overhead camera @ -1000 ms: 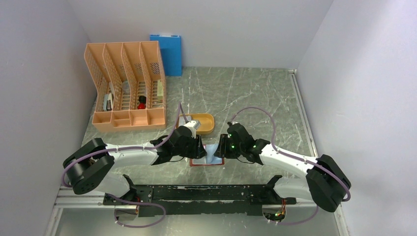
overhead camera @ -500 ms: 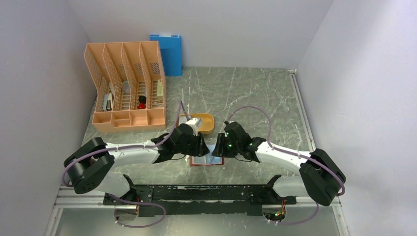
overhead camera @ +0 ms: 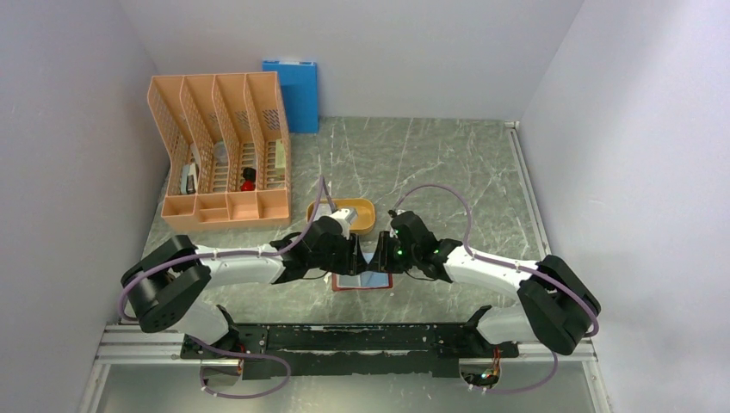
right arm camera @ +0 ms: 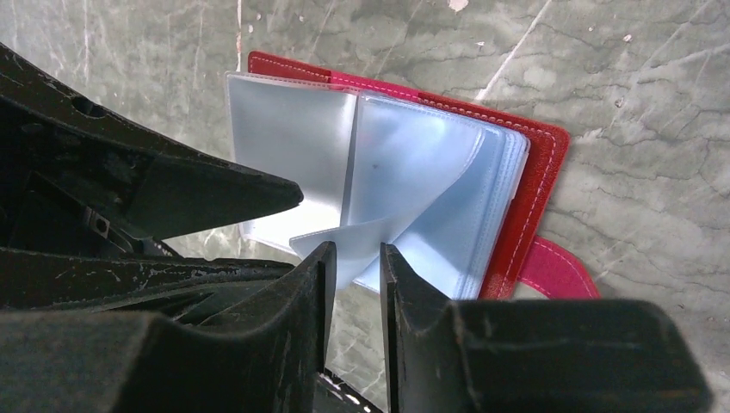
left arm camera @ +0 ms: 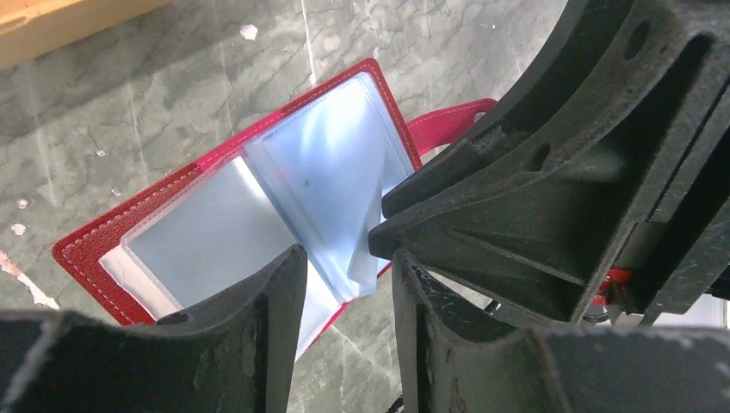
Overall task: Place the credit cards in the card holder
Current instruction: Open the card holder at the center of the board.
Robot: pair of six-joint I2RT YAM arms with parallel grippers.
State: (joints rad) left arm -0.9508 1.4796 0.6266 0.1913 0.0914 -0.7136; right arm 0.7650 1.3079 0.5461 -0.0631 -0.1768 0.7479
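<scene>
The card holder [overhead camera: 361, 281] lies open at the table's [overhead camera: 448, 172] near side (clear sleeves fanned up). At its 9 o'clock the left gripper [left arm camera: 349, 258] stands spread around a sleeve corner. At 3 o'clock the right gripper [right arm camera: 355, 249] narrowly brackets a lifted sleeve; whether it pinches cannot be told. An orange tray [overhead camera: 368, 212] sits at 12 o'clock.

No writing, label, brand or number can be read anywhere. The card holder [left arm camera: 215, 232] shows only a plain red cover and blank clear pockets. The orange file rack [overhead camera: 219, 163] and the blue folder [overhead camera: 293, 93] are too small for any print to show.
</scene>
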